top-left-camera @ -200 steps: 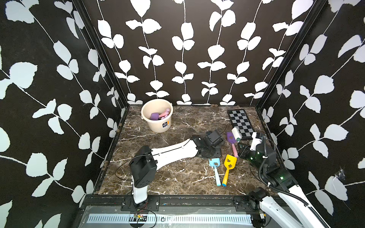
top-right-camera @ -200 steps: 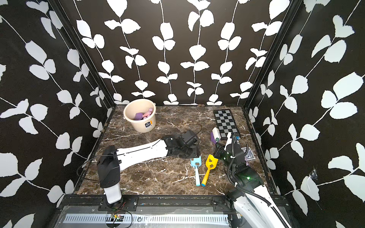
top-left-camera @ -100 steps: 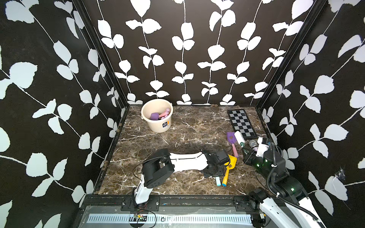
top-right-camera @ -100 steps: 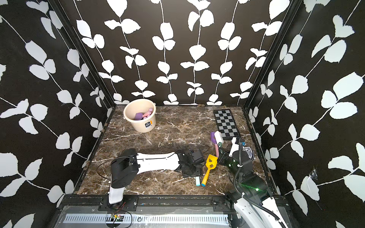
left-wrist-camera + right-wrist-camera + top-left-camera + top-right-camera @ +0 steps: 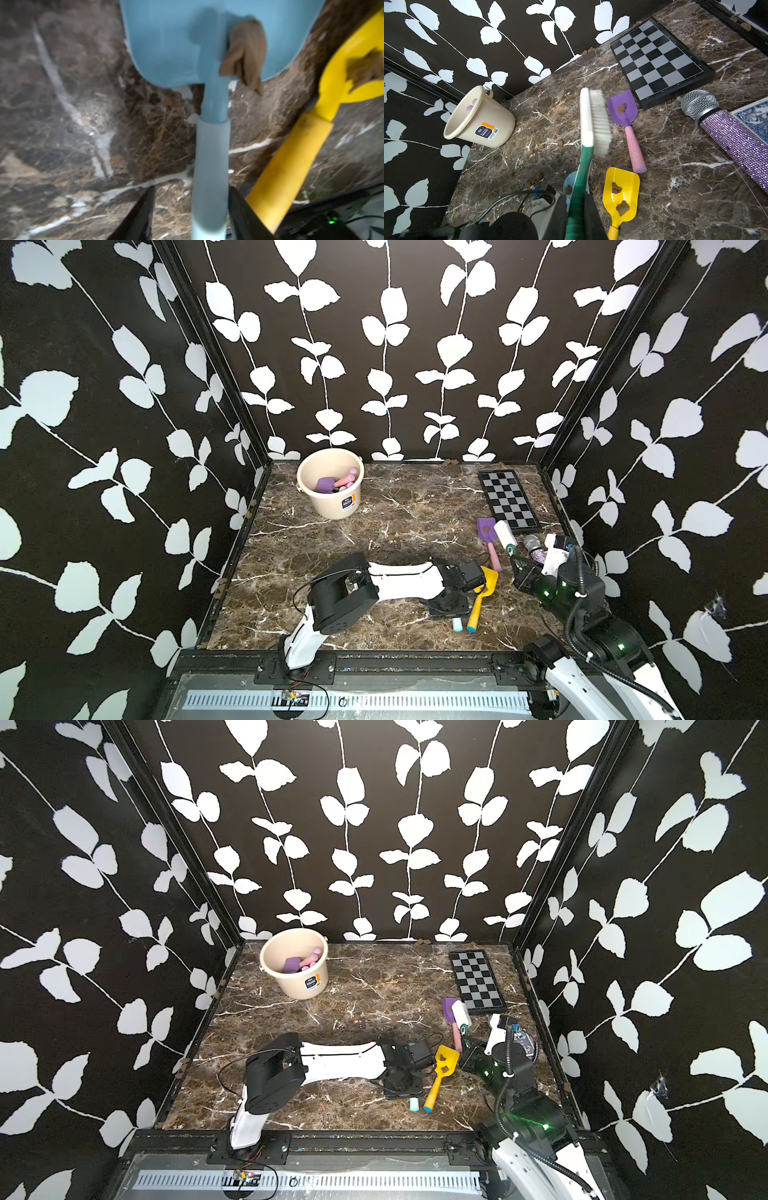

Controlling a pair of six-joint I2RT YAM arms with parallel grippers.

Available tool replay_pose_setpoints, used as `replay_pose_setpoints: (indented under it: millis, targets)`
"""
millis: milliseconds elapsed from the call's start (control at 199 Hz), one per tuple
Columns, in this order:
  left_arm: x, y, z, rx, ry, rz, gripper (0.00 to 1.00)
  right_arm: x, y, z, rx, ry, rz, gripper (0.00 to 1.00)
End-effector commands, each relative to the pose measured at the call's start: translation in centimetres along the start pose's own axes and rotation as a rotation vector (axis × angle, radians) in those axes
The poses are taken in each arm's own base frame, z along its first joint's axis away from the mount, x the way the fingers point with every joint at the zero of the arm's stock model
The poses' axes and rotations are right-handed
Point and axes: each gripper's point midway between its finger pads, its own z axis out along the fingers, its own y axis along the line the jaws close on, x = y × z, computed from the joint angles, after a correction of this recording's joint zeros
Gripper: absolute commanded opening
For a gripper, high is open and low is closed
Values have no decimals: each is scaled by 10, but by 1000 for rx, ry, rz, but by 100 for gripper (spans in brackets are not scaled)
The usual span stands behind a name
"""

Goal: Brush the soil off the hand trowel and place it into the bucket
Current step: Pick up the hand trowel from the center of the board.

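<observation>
Left claw [image 5: 191, 189] lower, outstretched, half-open astride blue trowel [image 5: 166, 41]; right claw [image 5: 576, 199] tight round brush [image 5: 586, 124]

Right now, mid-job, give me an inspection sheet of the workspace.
Surface: marble table, soil crumbs scattered on it.
Job's things: blue trowel lying flat, one clump on its blade; yellow trowel beside it, two clumps; purple trowel, one clump; bucket upright in the far corner, purple and pink tools inside; brush in the right gripper.
Clutter: chessboard, microphone, blue patterned box.
Grippers: left gripper open, fingers either side of the blue trowel's handle; right gripper shut on the brush's handle.
Cables: black loop at the left arm's elbow; black hose along the right arm.
Surroundings: black walls with white leaves; more crumbs along their foot.
</observation>
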Motion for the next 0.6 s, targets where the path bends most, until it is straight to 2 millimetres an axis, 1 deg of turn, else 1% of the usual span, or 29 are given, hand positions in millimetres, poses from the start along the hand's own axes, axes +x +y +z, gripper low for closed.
replay_pose_setpoints:
  millis: [0, 166, 296, 356, 502, 597]
  targets:
    - [8, 13, -5, -55, 20, 11, 51, -10, 5, -2, -18, -37, 27, 0]
    - [4, 17, -11, -61, 5, 16, 42, -9, 6, 1, -23, -28, 36, 0]
    - [5, 19, -12, -57, 15, 17, 34, -11, 7, -3, -23, -35, 35, 0]
    - [4, 20, -15, -54, 11, 20, 33, -12, 6, -5, -17, -37, 32, 0]
    - [0, 19, -27, -27, -3, 46, 25, -11, 6, -7, -16, -33, 38, 0]
    - [-3, 18, -40, -4, -4, 79, 19, -9, 8, -6, -29, -22, 46, 0]
